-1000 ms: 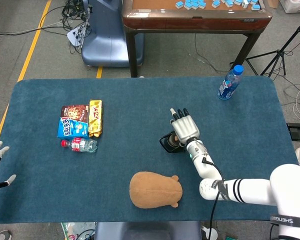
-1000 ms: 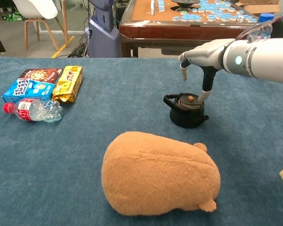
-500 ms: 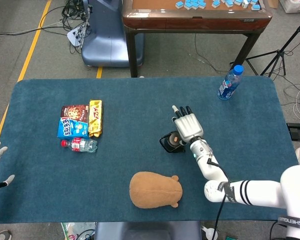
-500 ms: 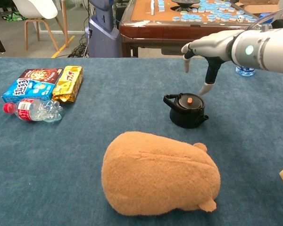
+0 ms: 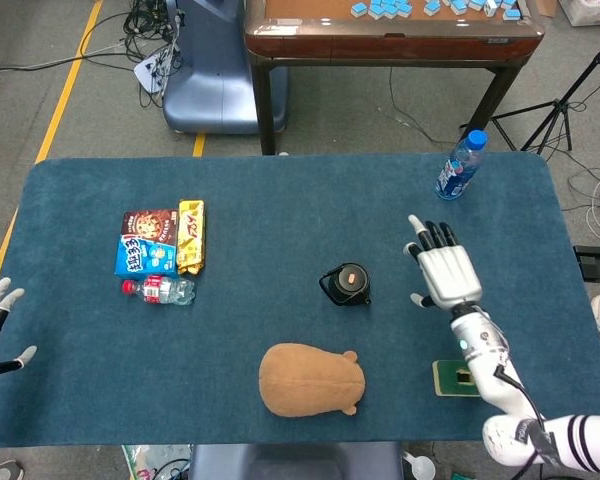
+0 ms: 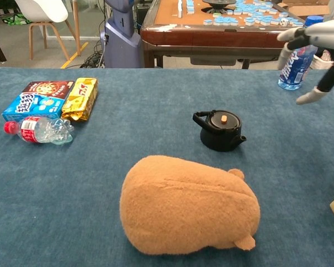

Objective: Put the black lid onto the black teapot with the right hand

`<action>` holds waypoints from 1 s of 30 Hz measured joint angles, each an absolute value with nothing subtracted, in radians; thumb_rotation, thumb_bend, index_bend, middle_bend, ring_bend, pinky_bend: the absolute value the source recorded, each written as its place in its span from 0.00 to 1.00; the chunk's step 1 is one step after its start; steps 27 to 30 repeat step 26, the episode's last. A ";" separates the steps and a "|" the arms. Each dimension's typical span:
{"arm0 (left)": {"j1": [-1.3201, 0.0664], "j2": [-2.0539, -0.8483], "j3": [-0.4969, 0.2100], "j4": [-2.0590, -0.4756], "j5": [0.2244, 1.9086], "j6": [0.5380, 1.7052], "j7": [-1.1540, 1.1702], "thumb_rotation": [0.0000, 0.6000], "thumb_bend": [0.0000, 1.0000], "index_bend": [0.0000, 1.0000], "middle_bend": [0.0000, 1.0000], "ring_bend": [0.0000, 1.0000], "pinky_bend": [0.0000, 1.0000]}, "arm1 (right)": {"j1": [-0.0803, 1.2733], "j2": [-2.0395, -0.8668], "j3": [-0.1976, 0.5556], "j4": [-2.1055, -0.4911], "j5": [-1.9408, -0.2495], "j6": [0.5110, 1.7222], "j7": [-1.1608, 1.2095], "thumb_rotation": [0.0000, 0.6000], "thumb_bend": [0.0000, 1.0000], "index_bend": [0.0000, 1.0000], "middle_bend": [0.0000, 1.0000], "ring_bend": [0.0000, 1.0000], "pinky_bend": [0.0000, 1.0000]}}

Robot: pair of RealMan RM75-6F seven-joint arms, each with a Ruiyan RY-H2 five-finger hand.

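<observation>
Grey floor (image 5: pixel 70 60), yellow floor line (image 5: pixel 68 82), wooden mahjong table (image 5: pixel 390 35)

Legible text: very little.

- Blue snack packet (image 6: pixel 29 105), on the table's left: large white characters on the front, apparently Chinese, too small to read for certain.
- Gold packet (image 6: pixel 79 98) beside it: red lettering along its length, illegible.
- Dark red part of the blue packet: printing too small to read.
- Small water bottle (image 6: pixel 39 130): red label, wording unreadable.
- Blue-capped bottle (image 5: pixel 460 165): blue label, wording unreadable.
- Blue tiles (image 6: pixel 242 12) on the wooden table behind: faces unreadable.
</observation>
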State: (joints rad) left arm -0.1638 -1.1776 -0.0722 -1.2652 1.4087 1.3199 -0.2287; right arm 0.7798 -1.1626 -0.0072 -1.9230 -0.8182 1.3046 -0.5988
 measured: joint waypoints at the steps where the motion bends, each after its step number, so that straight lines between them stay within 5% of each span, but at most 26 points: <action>1: -0.166 -1.174 -0.073 -1.276 1.407 1.317 -0.220 1.00 0.22 0.12 0.00 0.00 0.00 | 0.753 -1.154 -0.022 -1.928 -0.850 1.321 -0.577 1.00 0.15 0.30 0.00 0.00 0.00; 14: -0.167 -1.133 -0.076 -1.452 1.402 1.341 -0.063 1.00 0.22 0.12 0.00 0.00 0.00 | 0.377 -1.076 -0.188 -1.842 -1.252 1.564 -0.261 1.00 0.15 0.30 0.00 0.00 0.00; 30: -0.144 -1.134 -0.059 -1.553 1.414 1.395 0.061 1.00 0.22 0.12 0.00 0.00 0.00 | 0.263 -1.069 -0.169 -1.753 -1.363 1.569 -0.180 1.00 0.15 0.30 0.00 0.00 0.00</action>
